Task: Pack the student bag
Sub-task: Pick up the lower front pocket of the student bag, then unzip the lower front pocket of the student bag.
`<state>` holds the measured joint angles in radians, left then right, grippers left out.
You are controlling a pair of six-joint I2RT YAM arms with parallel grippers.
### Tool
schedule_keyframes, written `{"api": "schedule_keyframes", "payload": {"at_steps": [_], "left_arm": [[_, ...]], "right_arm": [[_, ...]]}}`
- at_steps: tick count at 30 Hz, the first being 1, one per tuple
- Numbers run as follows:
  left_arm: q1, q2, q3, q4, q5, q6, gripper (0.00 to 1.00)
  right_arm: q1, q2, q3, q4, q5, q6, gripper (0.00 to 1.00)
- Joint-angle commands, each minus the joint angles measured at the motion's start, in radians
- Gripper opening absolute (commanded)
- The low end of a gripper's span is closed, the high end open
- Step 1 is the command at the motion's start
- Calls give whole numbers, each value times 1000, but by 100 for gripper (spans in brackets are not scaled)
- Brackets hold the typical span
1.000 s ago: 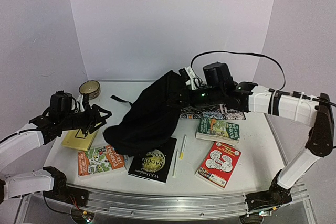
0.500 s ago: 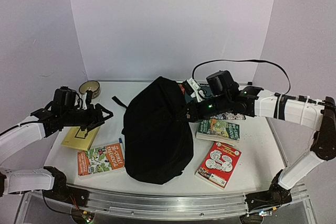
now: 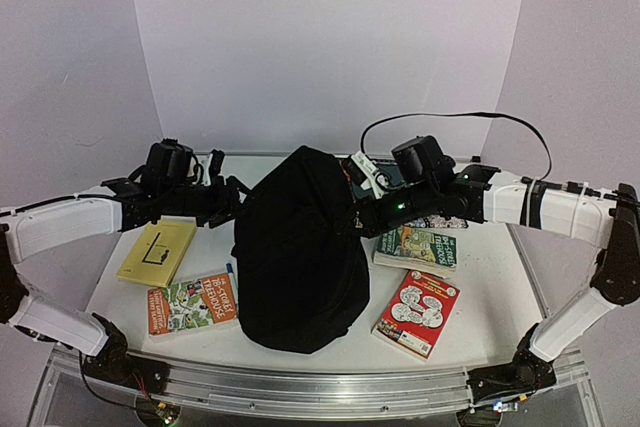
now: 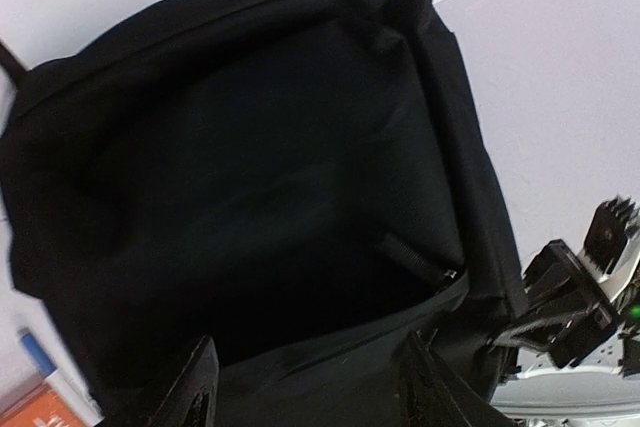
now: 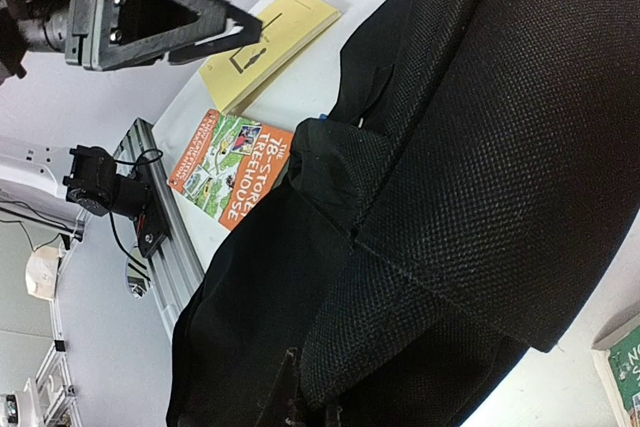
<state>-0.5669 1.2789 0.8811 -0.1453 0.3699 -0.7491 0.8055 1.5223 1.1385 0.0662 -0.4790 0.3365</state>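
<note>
The white table (image 3: pixel 505 277) holds the large soft black fabric backpack (image 3: pixel 300 247) at its middle, humped up between scattered books. The right gripper (image 3: pixel 360 217) is pressed together, pinching fabric at the backpack's upper right side. The left gripper (image 3: pixel 228 203), its fingers spread, hangs just beside the backpack's upper left edge. A flat yellow book (image 3: pixel 157 252) and an orange paperback (image 3: pixel 192 304) lie to the backpack's left.

I'm seeing bag (image 4: pixel 260 177) filling view, left gripper (image 4: pixel 310 395) hanging spread before it, right gripper (image 4: pixel 575 297) touching bag's right edge, orange book (image 4: pixel 40 410) peeking bottom-left.
</note>
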Motion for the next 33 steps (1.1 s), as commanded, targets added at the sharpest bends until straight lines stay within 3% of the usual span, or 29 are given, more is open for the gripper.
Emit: {"api": "schedule_keyframes", "payload": {"at_steps": [1, 12, 33], "left_arm": [[-50, 84, 84, 187, 7, -128, 62], [-135, 318, 213, 292, 32, -241, 52], [-220, 339, 219, 312, 27, -306, 31]], "right_arm": [[1, -7, 30, 6, -62, -48, 0], [2, -5, 44, 7, -72, -64, 0], [1, 1, 53, 10, -44, -71, 0]]}}
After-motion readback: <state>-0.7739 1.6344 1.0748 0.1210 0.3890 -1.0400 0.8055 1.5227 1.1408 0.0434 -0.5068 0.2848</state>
